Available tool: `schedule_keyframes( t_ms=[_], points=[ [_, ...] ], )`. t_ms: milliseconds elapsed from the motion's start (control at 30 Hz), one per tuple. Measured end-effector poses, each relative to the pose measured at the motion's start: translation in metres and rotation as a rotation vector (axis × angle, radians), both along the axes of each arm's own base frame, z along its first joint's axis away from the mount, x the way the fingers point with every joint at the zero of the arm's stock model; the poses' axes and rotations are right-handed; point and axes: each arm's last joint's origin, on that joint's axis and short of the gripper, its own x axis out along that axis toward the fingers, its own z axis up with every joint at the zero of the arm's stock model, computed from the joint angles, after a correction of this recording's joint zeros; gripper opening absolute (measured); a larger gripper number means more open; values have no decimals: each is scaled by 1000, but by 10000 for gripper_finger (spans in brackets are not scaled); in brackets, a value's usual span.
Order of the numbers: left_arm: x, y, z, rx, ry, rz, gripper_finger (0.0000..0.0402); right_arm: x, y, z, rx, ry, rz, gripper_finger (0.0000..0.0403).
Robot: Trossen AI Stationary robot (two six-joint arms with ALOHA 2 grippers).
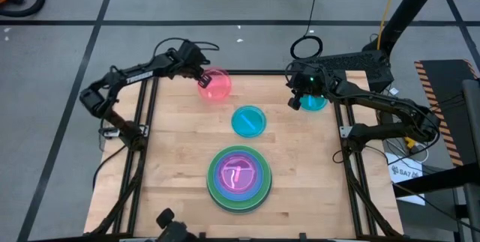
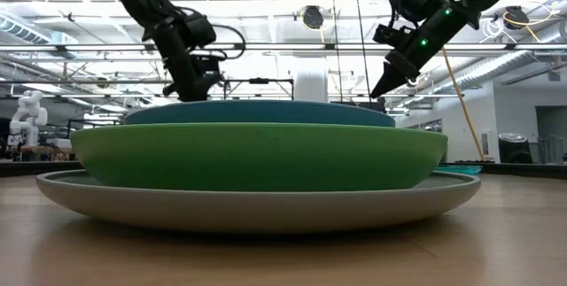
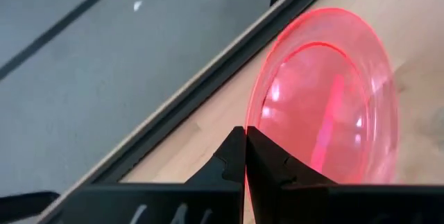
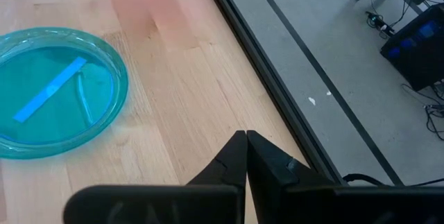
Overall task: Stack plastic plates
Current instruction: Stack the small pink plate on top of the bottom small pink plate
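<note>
A pink plate (image 1: 217,86) sits near the table's far edge, and my left gripper (image 1: 201,82) is shut on its rim. One teal plate (image 1: 248,121) lies flat mid-table, also seen in the right wrist view as the teal plate (image 4: 55,92). A second teal plate (image 1: 315,103) lies at the far right. My right gripper (image 1: 295,103) is beside that plate's left edge, shut (image 4: 246,139), raised above the table (image 2: 379,91) and touching nothing. Near the front is a stack (image 1: 239,178): grey at the bottom, then green, blue, and pink on top. My left gripper (image 3: 246,137) pinches the pink plate's rim (image 3: 251,116) between its two fingers, on the plate's far-left side. The fingers slant down from the table's far left. The plate (image 3: 326,92) looks tilted in the hold. Whether any part rests on the wood, I cannot tell.
The table's black frame rail (image 1: 142,122) runs along the left side and another rail (image 1: 346,159) along the right. Bare wood lies between the stack and the mid-table teal plate. In the low view the stack's grey plate (image 2: 257,206) blocks most of the table behind it.
</note>
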Motion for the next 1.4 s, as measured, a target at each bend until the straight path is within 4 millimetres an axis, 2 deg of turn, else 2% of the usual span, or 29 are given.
schedule_keyframes(
  t_ms=[367, 600, 800, 1067, 1233, 1400],
  points=[
    [4, -30, 30, 57, -59, -79, 3, 0, 0, -1, 5, 6, 0, 4],
    [13, -61, 45, 14, -136, -227, 3, 0, 0, 0, 4, 6, 0, 4],
    [27, -102, 56, -79, -232, -399, 3, 0, 0, 0, 4, 6, 0, 4],
    [50, -175, 61, -276, -305, -679, 3, 0, 0, 0, 4, 6, 0, 4],
    [58, -212, 58, -312, -286, -717, 3, 0, 0, 0, 4, 5, 0, 4],
    [67, -236, 56, -264, -294, -722, 3, 0, 0, -1, 16, -4, -11, 4]
  ],
)
